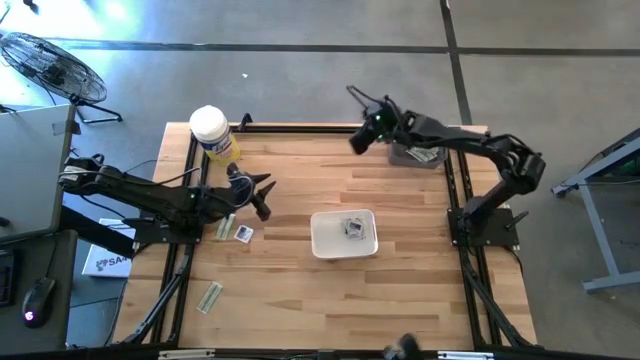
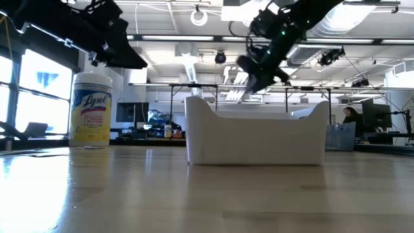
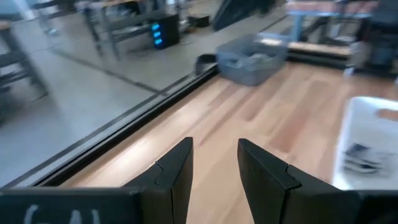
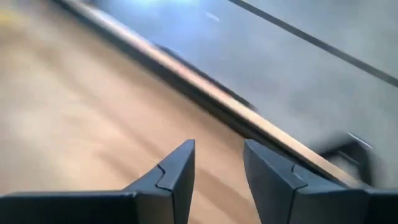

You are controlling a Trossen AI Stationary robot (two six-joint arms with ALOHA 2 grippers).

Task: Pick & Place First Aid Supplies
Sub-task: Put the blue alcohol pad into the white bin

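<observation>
Pale wooden planks form the table top (image 1: 400, 290), framed by dark rails on a grey concrete floor. Near the table's middle sits the white tray (image 1: 343, 247), with a few of the first aid supplies, small packets (image 1: 353, 228), lying inside it. At about 9 o'clock from the tray, more packets (image 1: 243, 233) lie on the wood just beside the left gripper (image 1: 262, 193), and a narrow pale strip (image 1: 209, 297) lies apart at about 8 o'clock, toward the table's edge. A grey bin (image 1: 417, 155) holding more supplies stands at about 1 o'clock from the tray, near the far edge.

The left gripper hovers over the wood at 10 o'clock from the tray, its fingers (image 3: 176, 171) parted with nothing between them. The right gripper (image 1: 360, 139) hangs at 12 o'clock from the tray, just beside the grey bin, its fingers (image 4: 177, 173) also spread and empty. A yellow canister (image 1: 214, 136) with a white lid stands at 11 o'clock, near the far left corner. Beyond the table, a fan (image 1: 52, 70) rests on the floor.
</observation>
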